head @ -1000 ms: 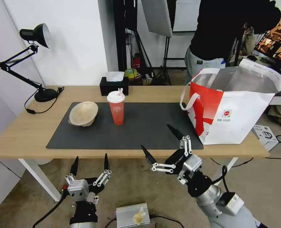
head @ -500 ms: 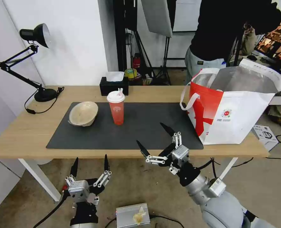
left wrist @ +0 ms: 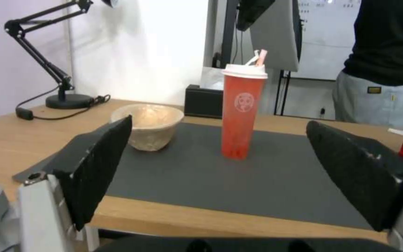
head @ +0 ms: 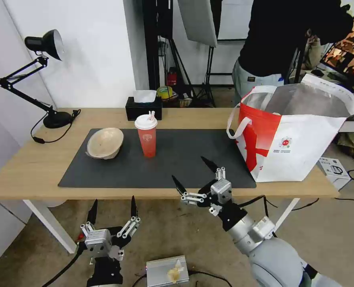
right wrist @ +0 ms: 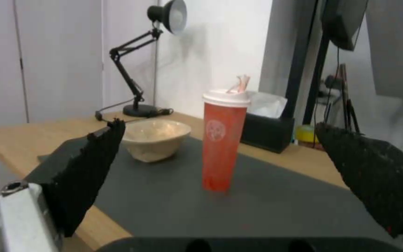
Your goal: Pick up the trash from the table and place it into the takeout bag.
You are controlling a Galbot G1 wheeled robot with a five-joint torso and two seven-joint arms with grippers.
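Right gripper point(head: 194, 174), fingers spread, now farther from takeout bag point(head: 304, 139), nearer table's point(head: 25, 167) front edge.

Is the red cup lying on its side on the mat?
No, the red cup stands upright on the dark mat, lid and straw on top, beside the beige bowl.

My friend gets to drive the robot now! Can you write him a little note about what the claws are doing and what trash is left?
Left claw: open, empty, parked low in front of the table.
Right claw: open, empty, at the table's near edge, facing the red cup.
The cup stands upright on the grey mat; the beige bowl sits beside it.
The takeout bag stands open at the table's right end.
Left: cup and bowl both need bagging.
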